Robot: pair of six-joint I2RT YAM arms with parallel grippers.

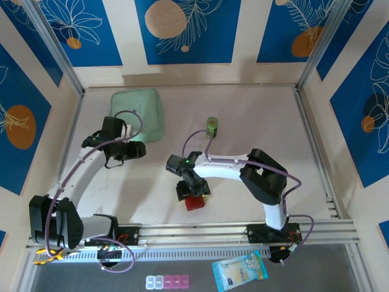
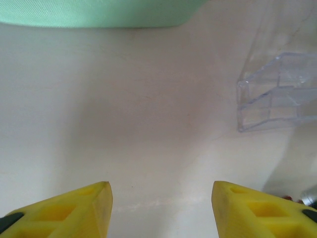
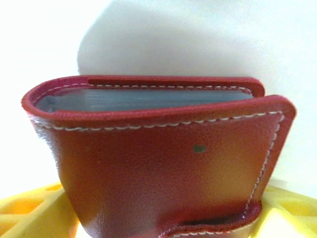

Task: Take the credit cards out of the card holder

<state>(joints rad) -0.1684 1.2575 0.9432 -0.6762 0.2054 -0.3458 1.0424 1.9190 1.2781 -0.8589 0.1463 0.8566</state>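
The left gripper (image 2: 161, 208) hangs spread and empty above bare table, near the mint-green case (image 2: 99, 12). The right gripper (image 1: 192, 193) pinches the closed card holder (image 3: 158, 163) by the table's near edge. I grip low on the cover and leave the sleeve edges free, so the left fingers can open it and draw the credit cards.

Blue floral panels (image 1: 182, 30) line beige walls (image 1: 244, 36) around a pale table (image 1: 255, 115).
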